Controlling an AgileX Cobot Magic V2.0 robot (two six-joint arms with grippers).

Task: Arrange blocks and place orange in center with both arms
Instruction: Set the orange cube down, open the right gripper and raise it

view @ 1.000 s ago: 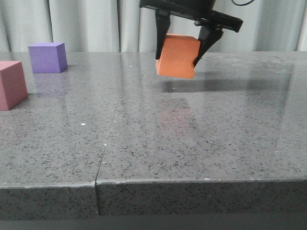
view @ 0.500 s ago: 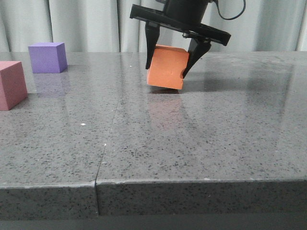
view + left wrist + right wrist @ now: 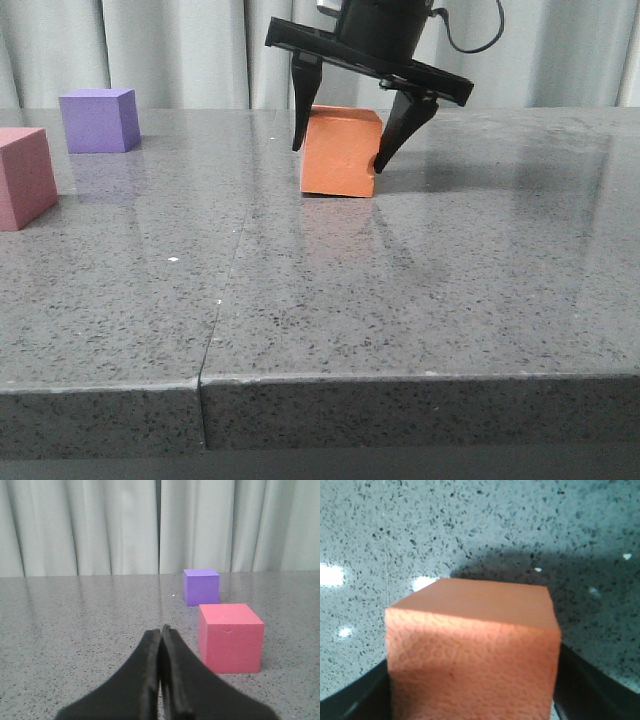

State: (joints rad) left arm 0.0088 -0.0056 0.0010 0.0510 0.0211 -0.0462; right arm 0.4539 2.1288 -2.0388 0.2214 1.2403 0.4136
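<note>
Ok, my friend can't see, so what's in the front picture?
An orange block sits on a grey speckled table, with a black end effector open around it from above. Far left stand a purple block and, nearer, a pink block.

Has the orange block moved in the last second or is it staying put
Yes. The orange block has come down and drifted left toward the table seam, from hanging in the right hand to resting on the table.
</note>
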